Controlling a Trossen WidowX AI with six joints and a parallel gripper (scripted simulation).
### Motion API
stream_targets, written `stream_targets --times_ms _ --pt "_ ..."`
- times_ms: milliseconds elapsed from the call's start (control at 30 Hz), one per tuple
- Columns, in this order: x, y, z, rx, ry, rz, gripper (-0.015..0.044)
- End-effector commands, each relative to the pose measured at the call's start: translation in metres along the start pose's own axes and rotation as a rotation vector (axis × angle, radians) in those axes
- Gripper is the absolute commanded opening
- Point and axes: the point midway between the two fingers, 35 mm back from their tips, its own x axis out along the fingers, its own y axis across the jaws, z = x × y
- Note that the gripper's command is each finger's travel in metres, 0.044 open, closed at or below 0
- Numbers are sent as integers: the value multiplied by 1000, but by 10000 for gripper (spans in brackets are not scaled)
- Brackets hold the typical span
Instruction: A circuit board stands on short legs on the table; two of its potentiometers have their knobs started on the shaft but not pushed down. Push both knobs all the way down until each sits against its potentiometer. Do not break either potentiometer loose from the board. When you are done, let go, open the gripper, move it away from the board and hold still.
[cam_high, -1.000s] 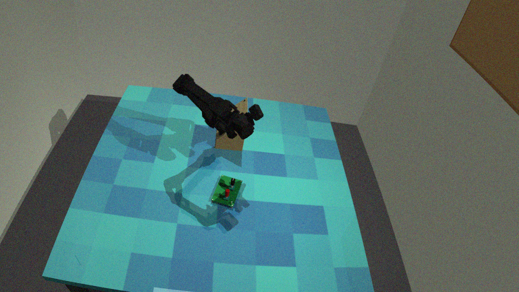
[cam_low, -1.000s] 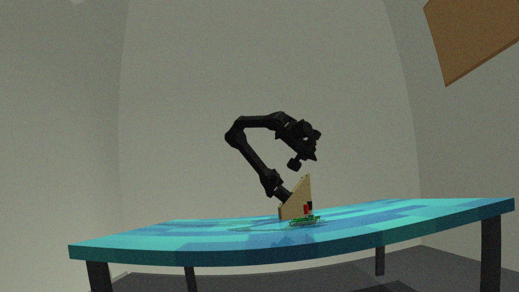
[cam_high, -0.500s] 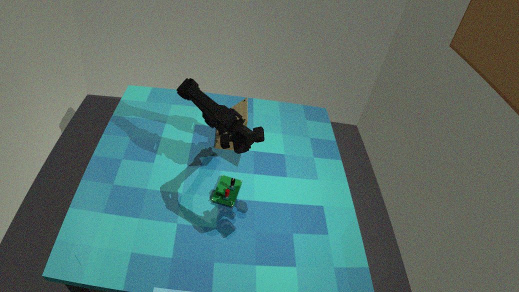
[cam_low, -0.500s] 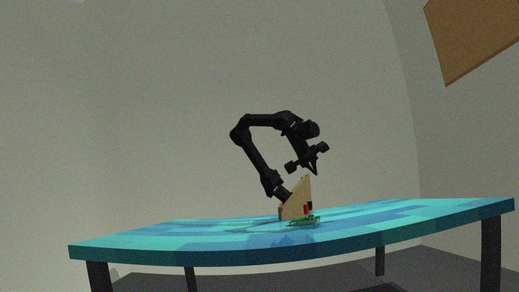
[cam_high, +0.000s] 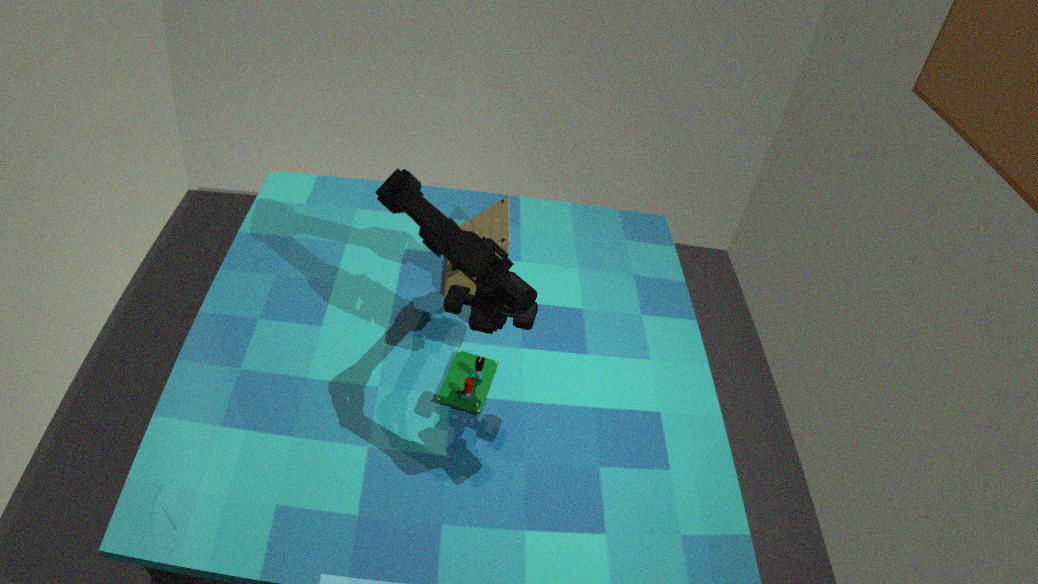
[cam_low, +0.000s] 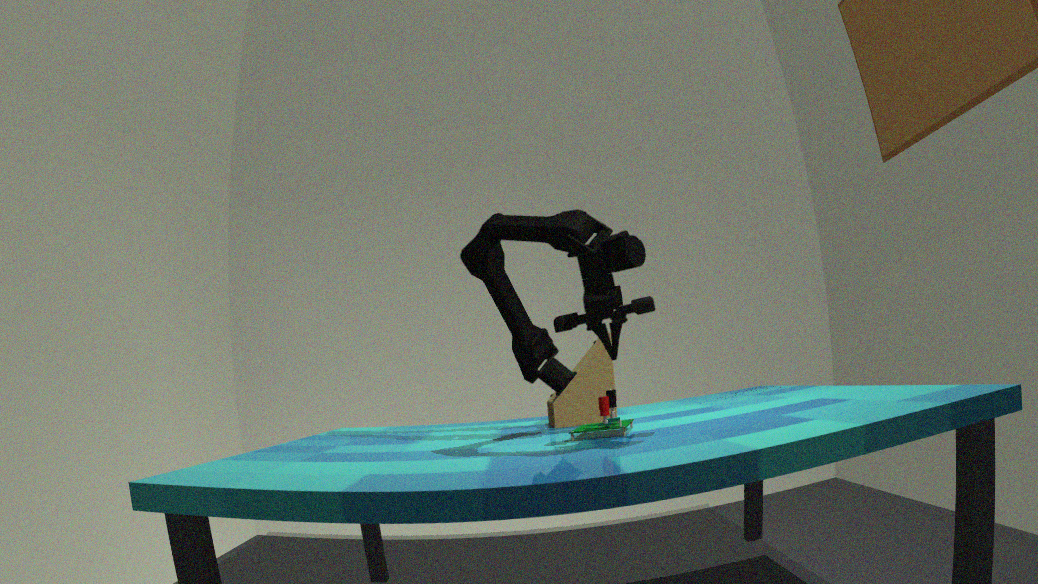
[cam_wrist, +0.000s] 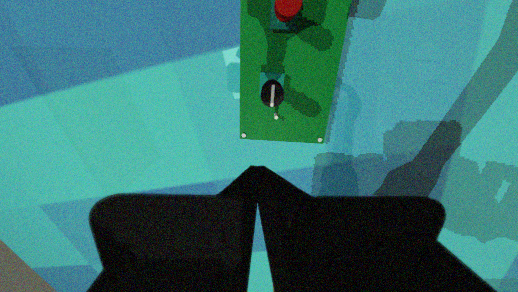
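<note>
The green circuit board (cam_high: 451, 377) (cam_low: 585, 429) (cam_wrist: 251, 60) stands on short legs on the table. A red knob (cam_high: 468, 384) (cam_low: 603, 405) (cam_wrist: 288, 7) and a black knob (cam_high: 479, 361) (cam_low: 611, 397) (cam_wrist: 266, 94) stand upright on it, with pale shaft showing below both in the exterior view. The black knob has a white line on top. The red knob is cut by the wrist view's top edge. My gripper (cam_low: 614, 357) (cam_wrist: 256, 173) is shut and empty, pointing down above the table and clear of both knobs. Its tips appear below the board's black-knob end in the wrist view.
The wooden wedge (cam_high: 497, 222) (cam_low: 586, 395) at the arm's base stands behind the board. Arm shadows fall across the blue-checked table (cam_high: 624, 377) (cam_low: 725, 439) and the board. A brown panel (cam_high: 994, 94) (cam_low: 943, 72) hangs at the upper right, far from the arm.
</note>
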Motion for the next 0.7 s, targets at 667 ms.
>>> stream_targets --times_ms 667 --pt "28 -7 34 100 -127 -92 0"
